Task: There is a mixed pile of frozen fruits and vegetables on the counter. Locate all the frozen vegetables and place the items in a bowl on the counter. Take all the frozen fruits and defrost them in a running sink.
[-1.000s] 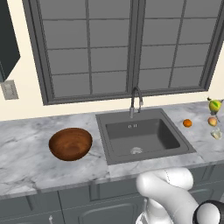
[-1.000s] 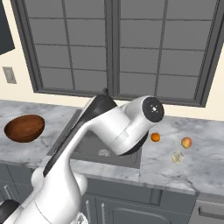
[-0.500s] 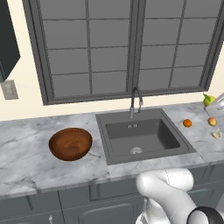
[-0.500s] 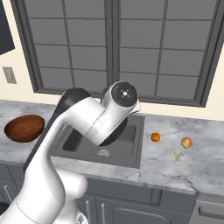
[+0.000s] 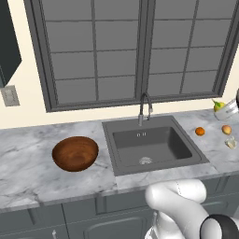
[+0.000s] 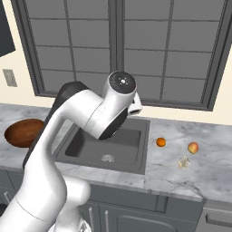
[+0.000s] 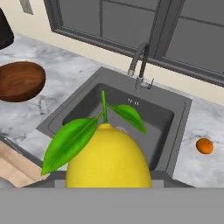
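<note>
Arm swung from right side toward sink (image 7: 131,120) since earlier frame; claw (image 7: 107,186) pinched yellow piece (image 7: 107,157) (leafy, lemon-like), high above sink. Carry into sink; release low. Orange ball (image 6: 161,142) stayed on tabletop (image 6: 181,174) right of sink.

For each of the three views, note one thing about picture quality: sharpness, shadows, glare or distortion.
Left base view: even, flat lighting, a soft sheen inside the bowl, hardly any cast shadows. Right base view: the sink and the orange ball are crisp, no motion blur. Hand view: the yellow piece looms huge from closeness, edges slightly soft.
</note>
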You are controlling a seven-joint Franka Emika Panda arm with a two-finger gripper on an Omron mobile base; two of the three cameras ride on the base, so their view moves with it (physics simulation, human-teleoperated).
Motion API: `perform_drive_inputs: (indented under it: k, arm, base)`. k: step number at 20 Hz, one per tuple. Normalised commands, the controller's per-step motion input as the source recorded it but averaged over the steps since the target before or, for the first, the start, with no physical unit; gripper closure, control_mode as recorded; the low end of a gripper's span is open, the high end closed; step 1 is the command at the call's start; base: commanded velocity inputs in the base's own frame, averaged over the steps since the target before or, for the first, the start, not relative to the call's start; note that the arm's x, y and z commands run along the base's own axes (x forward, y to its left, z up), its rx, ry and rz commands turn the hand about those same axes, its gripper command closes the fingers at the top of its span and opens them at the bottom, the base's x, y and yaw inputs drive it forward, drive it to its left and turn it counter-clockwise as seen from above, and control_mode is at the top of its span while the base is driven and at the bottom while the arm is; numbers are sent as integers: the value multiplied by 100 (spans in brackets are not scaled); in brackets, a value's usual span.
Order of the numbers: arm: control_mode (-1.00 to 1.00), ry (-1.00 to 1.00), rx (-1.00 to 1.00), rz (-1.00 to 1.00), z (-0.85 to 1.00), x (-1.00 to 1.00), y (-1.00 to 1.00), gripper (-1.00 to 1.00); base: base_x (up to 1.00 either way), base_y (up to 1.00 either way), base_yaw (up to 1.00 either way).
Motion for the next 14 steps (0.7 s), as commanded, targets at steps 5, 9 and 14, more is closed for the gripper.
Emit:
perform_drive_inputs:
  k: [5,9,14]
  arm:
    - [-100,4,0,0,7,-1,0,100]
    - [-100,0,2,0,0,-5,10,100]
    - [-100,-2,-2,-2,8,-7,45,100]
  base:
    - [0,0,0]
    - [0,0,0]
    - [0,0,0]
